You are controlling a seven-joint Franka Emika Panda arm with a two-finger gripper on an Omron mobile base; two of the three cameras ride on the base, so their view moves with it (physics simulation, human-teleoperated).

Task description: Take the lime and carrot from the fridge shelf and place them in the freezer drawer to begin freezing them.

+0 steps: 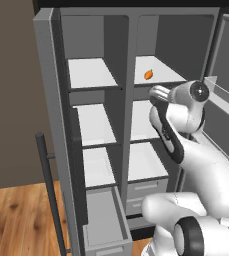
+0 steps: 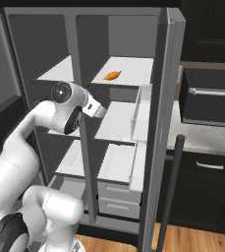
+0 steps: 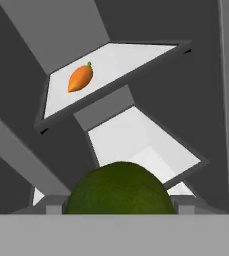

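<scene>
Lime (image 3: 119, 187) seated between the pincer's two fingers, large and dark green at the bottom of the hand view, pincer closed on it with the jaws partway apart around the fruit. Pincer itself in sight in both base views, poking out of the white wrist toward the shelves; wrist raised in front of the grey fridge's right-hand column, below the level of the top shelf. Carrot (image 1: 148, 75) lying alone on the fridge shelf (image 1: 161, 70), topmost white panel of the right column, well apart from the pincer and above it; seen too in the right base view (image 2: 112, 75) and, tilted, in the hand view (image 3: 80, 78), thick end up and to the right, taper down and to the left. Freezer drawer (image 1: 103, 220) pulled out at the foot of the left column, long, deep and grey, far below the held lime.
</scene>
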